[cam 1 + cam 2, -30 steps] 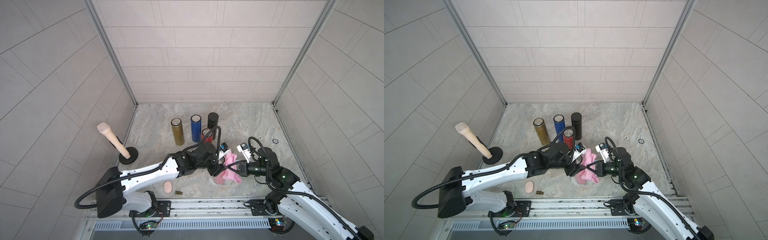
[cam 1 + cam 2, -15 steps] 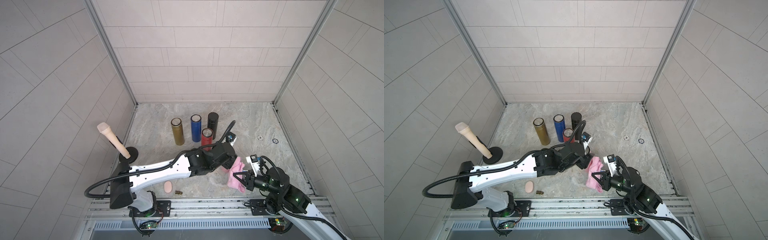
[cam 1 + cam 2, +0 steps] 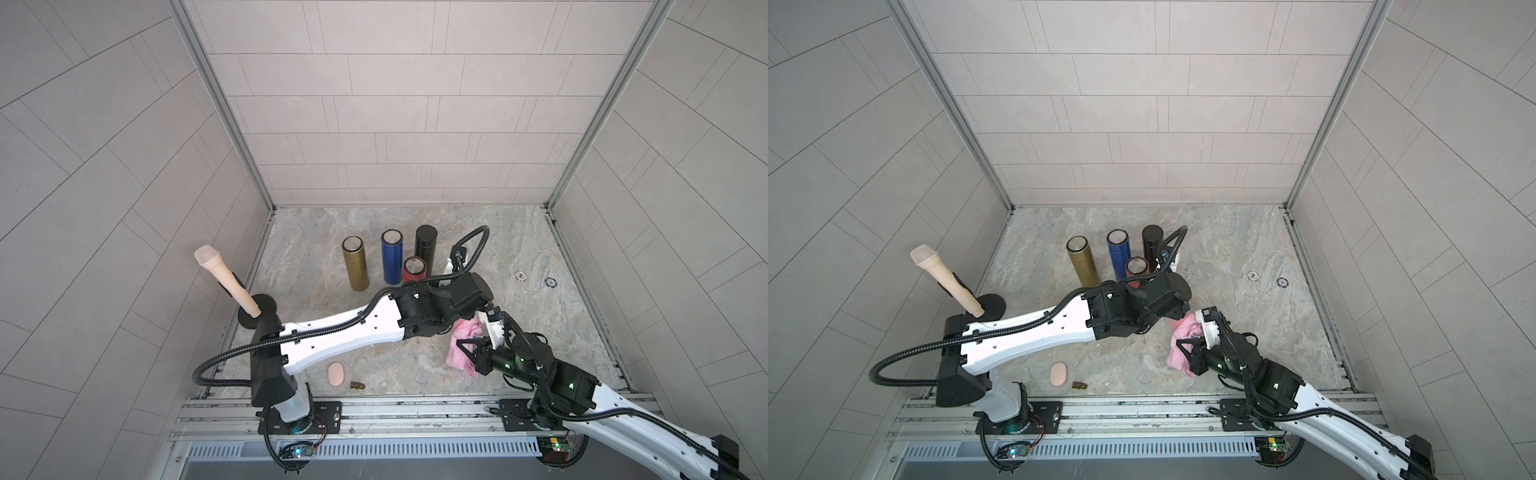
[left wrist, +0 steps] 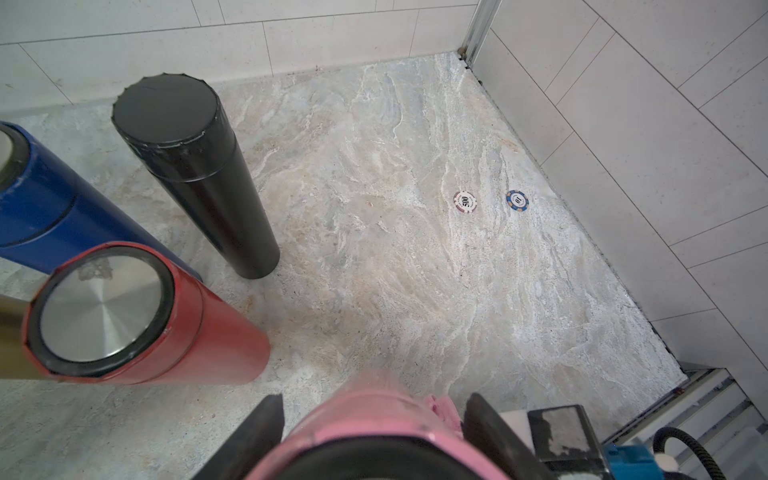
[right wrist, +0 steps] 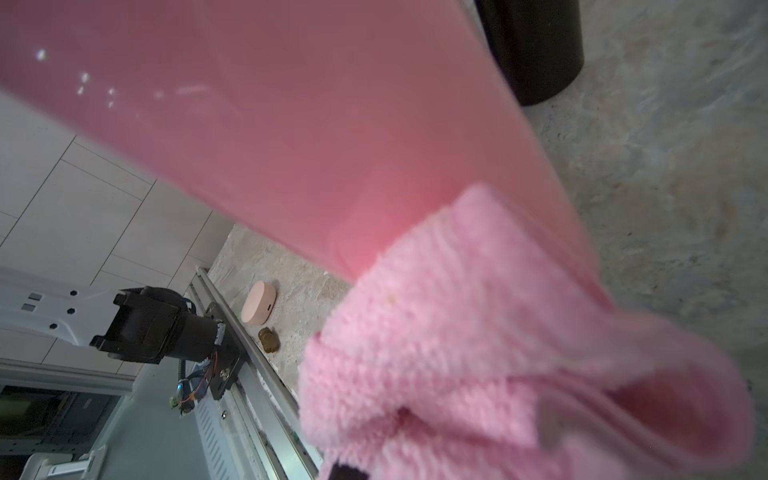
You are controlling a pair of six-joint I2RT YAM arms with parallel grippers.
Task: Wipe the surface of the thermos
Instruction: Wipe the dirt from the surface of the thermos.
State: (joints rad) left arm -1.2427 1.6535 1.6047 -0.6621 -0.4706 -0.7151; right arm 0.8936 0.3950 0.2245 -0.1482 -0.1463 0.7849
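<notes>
Task object: pink thermos (image 5: 291,124), a glossy pink cylinder. In both top views it sits right of frame centre, almost wholly hidden under the left arm's wrist.
Left gripper (image 4: 371,419): clamped on the pink thermos. In the left wrist view, at the bottom centre of the frame, one black finger lies along each side of the body.
Thermos base: cannot tell whether it touches the floor.
Right gripper (image 3: 464,350): closed on a bunched pink cloth (image 3: 466,331), lower right of centre in both top views.
Cloth contact: in the right wrist view the cloth's upper fold presses against the thermos wall at mid-frame. The rest hangs in loose folds toward the lower right.
Standing thermoses: gold thermos (image 3: 355,263), blue thermos (image 3: 392,257) and black thermos (image 3: 425,247) stand upright in a row at frame centre. The red thermos (image 3: 414,270) stands just in front, between the blue and the black.
Lids: gold, blue and red show silver tops; the black one has a black top.
Floor (image 3: 316,249): marbled stone, boxed in by tiled walls.
Chips: white chip (image 4: 465,201) and blue chip (image 4: 517,200) lie flat near the right wall, well apart from the thermoses.
Front edge: pink oval case (image 3: 336,373) with a small brass piece (image 3: 357,385) just beside it, lower centre.
Left side: microphone-shaped object (image 3: 224,279) leans on a black round base (image 3: 257,309).
</notes>
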